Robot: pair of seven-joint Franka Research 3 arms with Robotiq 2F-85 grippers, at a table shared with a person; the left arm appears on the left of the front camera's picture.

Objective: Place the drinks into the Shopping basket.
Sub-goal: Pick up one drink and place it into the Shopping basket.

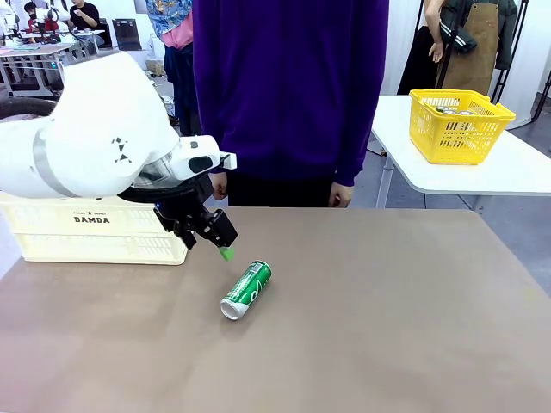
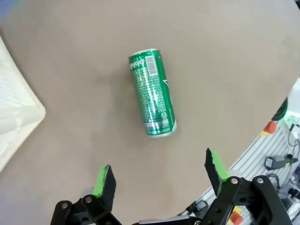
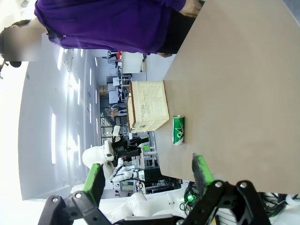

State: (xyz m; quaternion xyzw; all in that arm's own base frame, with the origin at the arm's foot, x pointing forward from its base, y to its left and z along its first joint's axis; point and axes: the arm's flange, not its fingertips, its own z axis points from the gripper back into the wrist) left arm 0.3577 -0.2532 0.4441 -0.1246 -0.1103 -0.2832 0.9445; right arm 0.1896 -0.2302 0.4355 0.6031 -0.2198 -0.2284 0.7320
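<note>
A green drink can (image 1: 247,290) with white marks lies on its side on the brown table, left of centre. My left gripper (image 1: 222,245) hangs just above and behind it, open, with nothing between its fingers. In the left wrist view the can (image 2: 152,93) lies ahead of the open gripper (image 2: 161,174). The cream-white Shopping basket (image 1: 95,228) marked "DAMDA" stands at the table's left edge, partly hidden by my left arm. In the right wrist view my right gripper (image 3: 147,172) is open and empty, far from the can (image 3: 178,130) and the basket (image 3: 149,107).
A person in a purple top (image 1: 290,86) stands at the table's far side, hands hanging by the edge. A yellow mesh basket (image 1: 458,125) holding cans sits on a white side table (image 1: 516,172) at the back right. The table's right half is bare.
</note>
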